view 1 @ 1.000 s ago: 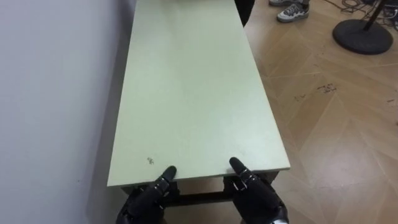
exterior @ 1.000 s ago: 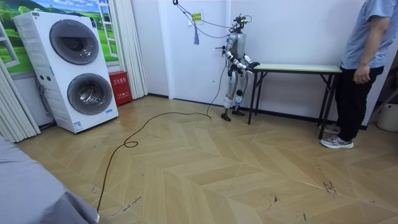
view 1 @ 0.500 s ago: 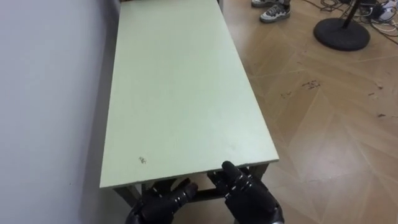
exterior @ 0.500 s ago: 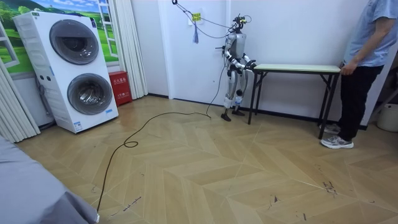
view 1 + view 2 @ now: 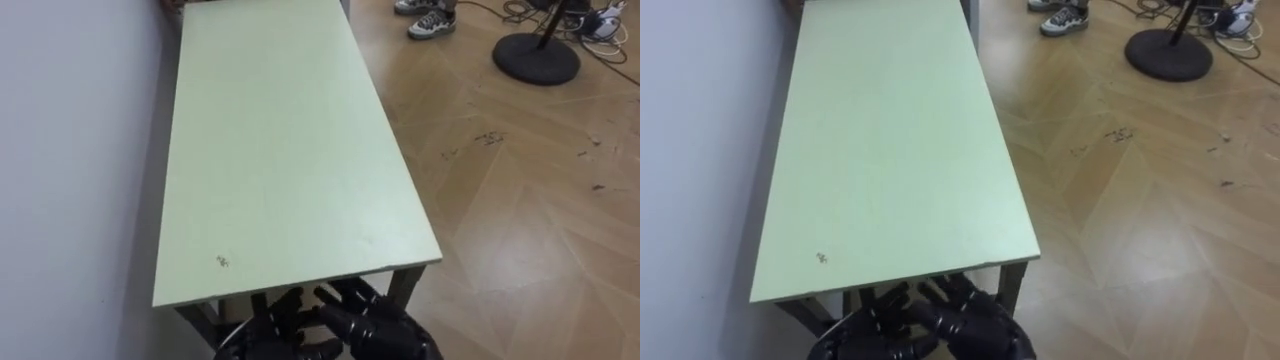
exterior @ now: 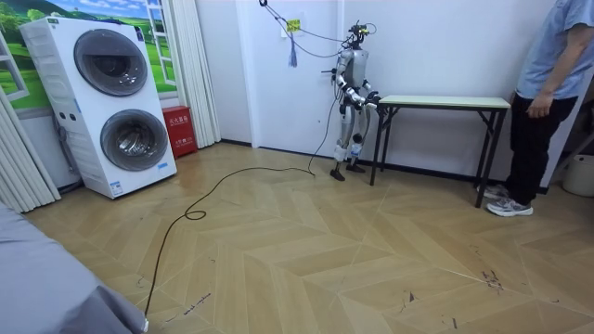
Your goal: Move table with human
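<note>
Both thumbs had come off the near edge of the table since a second earlier, and the hands had dropped below that edge and drawn together. The table stood on the floor with one long side close along the wall. Its pale green top was bare apart from a small dark mark near the near end. In the room view it stood level, so it looked not yet lifted.

Just under the table's near end, the left hand and the right hand lay side by side, touching or nearly so. Their fingers were loose and spread, gripping nothing. That placement probably meant they were seeking a hold from underneath, on the dark frame below the top. A grip from below would carry the weight better than thumbs resting on top.

At the table's far end stood the person, one arm hanging with its hand lower than the top and apparently off it, so neither end seemed held yet. The person's shoes showed just beyond that far end. Off the table's open long side, well apart across the floor, sat a round black stand base. The robot stood at the near end, facing along the table's length.
</note>
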### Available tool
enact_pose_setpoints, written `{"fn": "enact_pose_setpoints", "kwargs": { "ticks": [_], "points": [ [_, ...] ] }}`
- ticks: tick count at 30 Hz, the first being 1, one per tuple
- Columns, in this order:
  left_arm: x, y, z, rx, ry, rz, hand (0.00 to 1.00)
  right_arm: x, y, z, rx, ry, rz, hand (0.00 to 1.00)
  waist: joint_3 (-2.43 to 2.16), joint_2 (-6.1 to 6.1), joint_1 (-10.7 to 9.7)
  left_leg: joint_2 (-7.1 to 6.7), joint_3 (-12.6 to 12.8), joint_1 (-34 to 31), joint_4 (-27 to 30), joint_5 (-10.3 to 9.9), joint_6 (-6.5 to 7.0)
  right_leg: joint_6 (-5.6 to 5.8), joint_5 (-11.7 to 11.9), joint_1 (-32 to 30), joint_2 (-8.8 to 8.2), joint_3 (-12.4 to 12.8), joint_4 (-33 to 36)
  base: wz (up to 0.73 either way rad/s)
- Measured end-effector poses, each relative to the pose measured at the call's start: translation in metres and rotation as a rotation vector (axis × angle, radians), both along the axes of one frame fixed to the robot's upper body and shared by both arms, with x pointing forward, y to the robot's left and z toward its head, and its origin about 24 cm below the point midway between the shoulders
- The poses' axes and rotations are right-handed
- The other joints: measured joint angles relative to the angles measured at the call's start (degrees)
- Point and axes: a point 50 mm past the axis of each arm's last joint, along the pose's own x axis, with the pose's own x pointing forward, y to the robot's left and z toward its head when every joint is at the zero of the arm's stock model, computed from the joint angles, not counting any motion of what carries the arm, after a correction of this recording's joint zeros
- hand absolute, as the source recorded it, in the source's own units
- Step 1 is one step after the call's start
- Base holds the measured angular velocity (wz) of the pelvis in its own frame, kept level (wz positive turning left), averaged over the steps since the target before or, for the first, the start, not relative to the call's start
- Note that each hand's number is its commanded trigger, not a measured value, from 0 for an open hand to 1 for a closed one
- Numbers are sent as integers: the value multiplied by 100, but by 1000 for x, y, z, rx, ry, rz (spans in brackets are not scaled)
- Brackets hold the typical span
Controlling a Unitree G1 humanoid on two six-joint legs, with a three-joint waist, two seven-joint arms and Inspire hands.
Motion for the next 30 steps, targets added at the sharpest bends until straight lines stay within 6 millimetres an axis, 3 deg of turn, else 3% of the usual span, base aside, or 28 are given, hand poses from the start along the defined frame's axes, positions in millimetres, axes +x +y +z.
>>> {"fn": "enact_pose_setpoints", "kwargs": {
  "ticks": [5,9,10,18,22,28,30],
  "points": [
    [-8,6,-9,101,48,-19,0,-1,-5,-13,-164,30,106,0,-7,-26,28,0,14,29,-4,0,-2,0,0,23,13,-3,-6,0],
    [-19,16,-21,247,110,-31,0,-14,-22,-30,-344,113,154,0,4,-66,31,-8,-30,31,-17,1,-3,0,0,81,15,1,-42,5],
    [-23,20,-25,277,136,-8,0,-19,-26,-36,-378,155,141,0,-16,-86,42,-12,-31,59,-29,0,-4,0,0,112,16,-6,-96,0],
    [-41,48,-40,519,241,90,0,-45,-53,-61,-591,382,40,0,3,-189,24,-41,-106,127,-70,-9,-25,0,0,212,24,-84,-106,2],
    [-54,60,-45,590,288,189,0,-58,-64,-68,-638,458,-48,0,2,-170,36,-29,-119,236,-76,-46,-76,0,1,352,75,-106,-198,1],
    [-71,71,-50,734,336,251,0,-94,-85,-74,-719,596,-136,0,-96,-165,123,-22,-188,324,-177,-53,-110,2,0,439,106,-156,-212,5],
    [-75,71,-52,758,352,261,0,-106,-88,-76,-737,639,-138,0,-89,-163,121,-37,-233,371,-197,-52,-110,2,0,501,103,-175,-229,9]
  ]
}}
